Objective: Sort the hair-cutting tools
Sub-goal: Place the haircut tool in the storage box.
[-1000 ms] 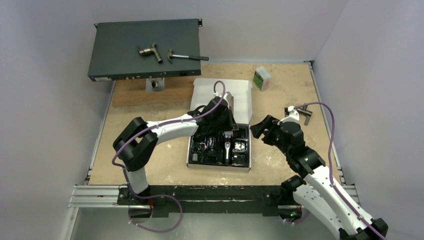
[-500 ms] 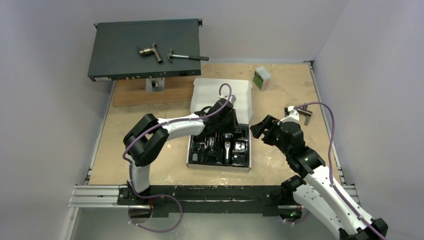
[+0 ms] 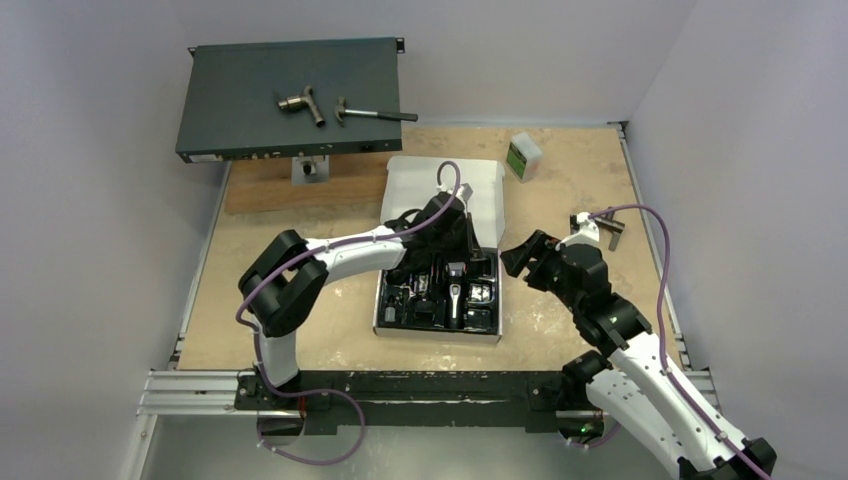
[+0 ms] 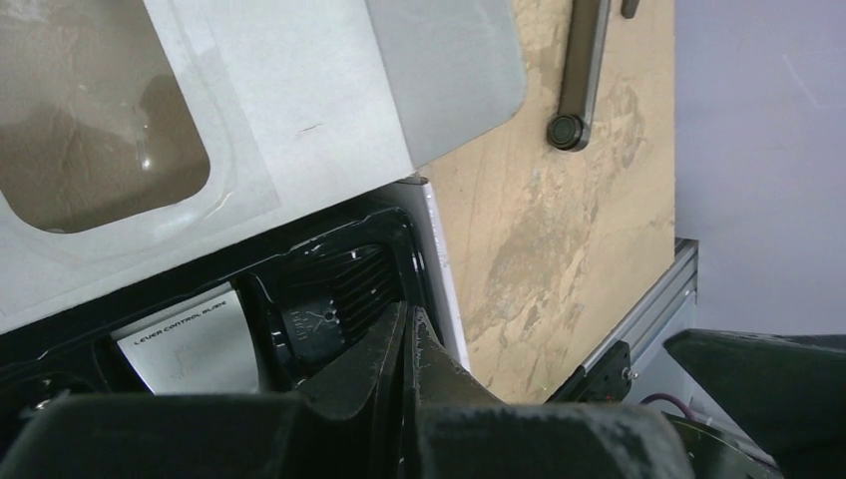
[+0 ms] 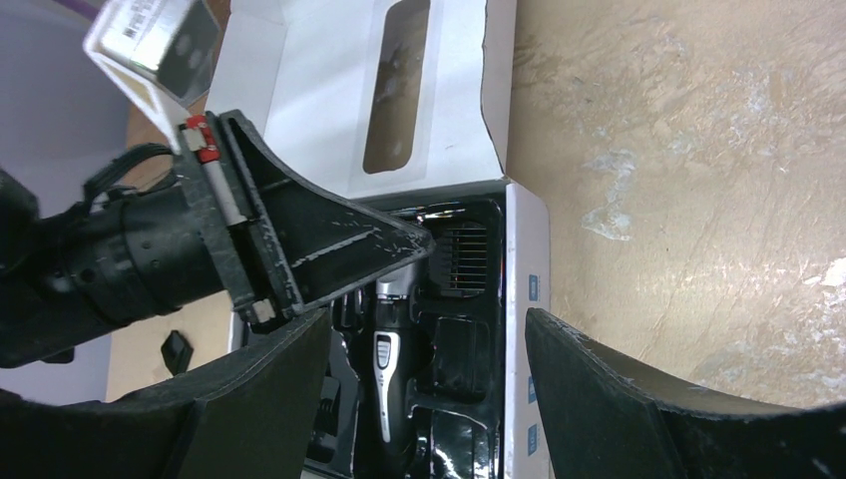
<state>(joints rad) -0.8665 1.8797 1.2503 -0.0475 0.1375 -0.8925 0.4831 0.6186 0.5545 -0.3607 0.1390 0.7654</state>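
The hair-cutting tools lie in a black tray inside an open white box (image 3: 440, 335). A black-and-silver clipper (image 3: 455, 300) (image 5: 389, 364) rests in the tray's middle. A ribbed black comb attachment (image 5: 461, 261) (image 4: 334, 294) sits in the far right pocket. My left gripper (image 3: 463, 250) (image 4: 409, 321) is shut with nothing between its fingers. Its tips hover just over that comb pocket by the box's right wall (image 4: 444, 279). My right gripper (image 3: 515, 262) (image 5: 427, 329) stands open and empty beside the box's right side, facing the tray.
The box lid (image 3: 445, 190) lies open behind the tray. A grey rack unit (image 3: 250, 110) at the far left carries a pipe fitting (image 3: 300, 103) and a hammer (image 3: 375, 114). A small bottle (image 3: 522, 157) and a dark T-shaped handle (image 3: 597, 225) lie to the right. One small black piece (image 5: 177, 351) rests left of the box.
My left arm swung its elbow to the right and carried the shut gripper a little toward the tray's far right corner. The right arm has stayed still.
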